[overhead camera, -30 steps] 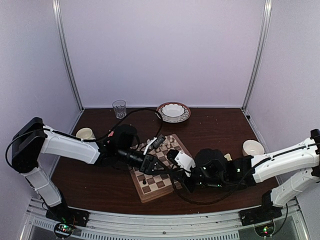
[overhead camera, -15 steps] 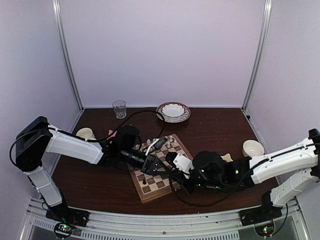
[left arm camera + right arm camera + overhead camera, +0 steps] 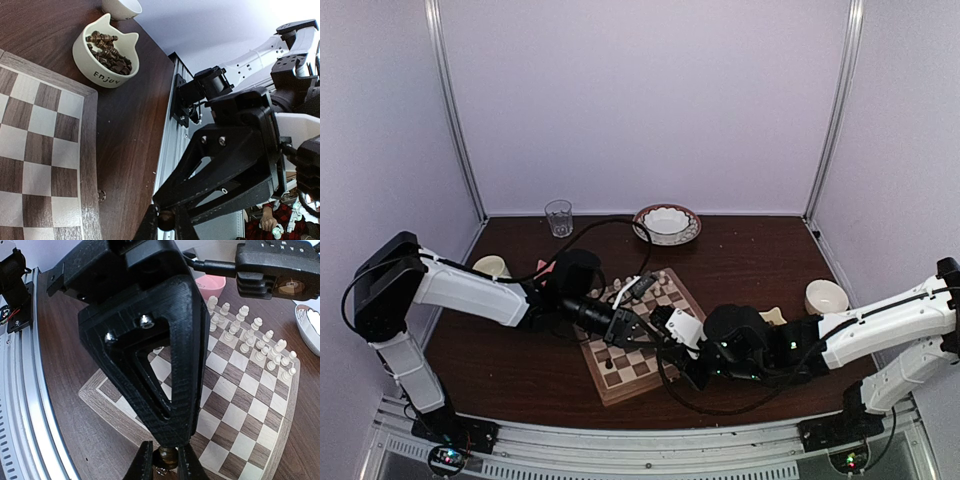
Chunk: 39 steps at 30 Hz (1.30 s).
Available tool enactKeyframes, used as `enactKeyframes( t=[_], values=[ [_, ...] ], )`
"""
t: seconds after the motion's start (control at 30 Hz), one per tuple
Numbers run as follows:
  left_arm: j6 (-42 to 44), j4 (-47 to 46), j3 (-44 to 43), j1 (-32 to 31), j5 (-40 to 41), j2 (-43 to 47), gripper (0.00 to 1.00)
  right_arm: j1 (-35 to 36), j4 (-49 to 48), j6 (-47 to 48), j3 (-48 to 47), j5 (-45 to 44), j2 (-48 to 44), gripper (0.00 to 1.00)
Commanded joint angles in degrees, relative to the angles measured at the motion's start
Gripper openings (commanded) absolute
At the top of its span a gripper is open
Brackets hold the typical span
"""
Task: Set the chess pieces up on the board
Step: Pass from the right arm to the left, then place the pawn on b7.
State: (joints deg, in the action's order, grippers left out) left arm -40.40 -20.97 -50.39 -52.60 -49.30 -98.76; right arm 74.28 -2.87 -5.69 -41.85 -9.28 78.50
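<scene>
The board (image 3: 620, 372) lies mid-table and shows in the left wrist view (image 3: 30, 150) and the right wrist view (image 3: 240, 405). My left gripper (image 3: 628, 326) hovers over its middle, shut on a small dark round-headed chess piece (image 3: 166, 220). My right gripper (image 3: 665, 338) is just to the right of it over the board's near right part, shut on a dark brown chess piece (image 3: 170, 456) above the board's near edge. More dark chess pieces fill a white cat-shaped bowl (image 3: 105, 52). One dark piece (image 3: 610, 378) stands near the board's front.
Cream-white chessmen (image 3: 250, 335) stand in rows on the far side of the board. A pink bowl (image 3: 212, 286) sits beyond it. A glass (image 3: 558, 215), a patterned bowl (image 3: 667, 222), and white cups at left (image 3: 490, 266) and right (image 3: 825, 295) ring the table.
Both arms have barely moved over the board. The left gripper has closed; the right stays shut.
</scene>
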Motion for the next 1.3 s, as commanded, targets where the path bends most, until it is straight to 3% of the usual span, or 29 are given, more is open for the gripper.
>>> enactKeyframes(
  t=[0.0, 0.13, 0.3, 0.4, 0.47, 0.6, 0.67, 0.83, 0.97, 1.13, 1.27],
  values=[
    [0.95, -1.57, -1.9, -0.36, -1.69, -0.99, 0.03, 0.33, -0.42, 0.33, -1.43, -1.88, 0.43, 0.09],
    [1.03, -1.31, -1.82, -0.38, -1.68, -0.76, 0.0, 0.4, -0.32, 0.34, -1.55, -2.8, 0.53, 0.11],
    [2.0, 0.15, -1.73, -0.36, -0.48, 0.0, 0.0, 0.42, -0.2, 0.2, -1.25, -4.24, 0.13, 0.33],
    [4.27, 3.29, -1.85, -0.39, 0.04, 0.8, 0.0, 0.42, -0.35, -0.06, -0.78, -5.01, -0.71, 0.42],
    [7.46, 7.5, -2.07, -0.39, 1.92, 1.56, 0.0, 0.42, -0.54, -0.42, -0.21, -5.26, -1.68, 0.52],
    [13.87, 16.02, -1.63, -0.4, 8.8, 4.12, 0.0, 0.36, -1.77, -1.67, 1.89, -6.44, -5.29, 0.87],
    [16.95, 21.08, -0.98, -0.4, 16.98, 6.47, 0.0, 0.18, -3.17, -2.04, 3.62, -7.75, -7.44, 0.98],
    [22.56, 27.6, 1.14, -0.62, 30.43, 11.83, 0.0, -0.49, -3.79, -2.94, 5.74, -12.5, -10.88, 0.99],
    [25.0, 30.95, 0.49, -1.67, 34.51, 12.12, 0.0, -0.81, -3.23, -3.72, 6.56, -16.75, -12.62, 1.0],
    [28.32, 34.91, -1.15, -5.12, 40.57, 11.35, 0.0, -1.67, -0.71, -6.96, 7.24, -28.04, -14.71, 0.99],
    [28.94, 36.0, -1.76, -5.87, 41.75, 10.15, 0.0, -3.72, 0.79, -9.27, 7.69, -29.08, -15.97, 1.0]
  ],
)
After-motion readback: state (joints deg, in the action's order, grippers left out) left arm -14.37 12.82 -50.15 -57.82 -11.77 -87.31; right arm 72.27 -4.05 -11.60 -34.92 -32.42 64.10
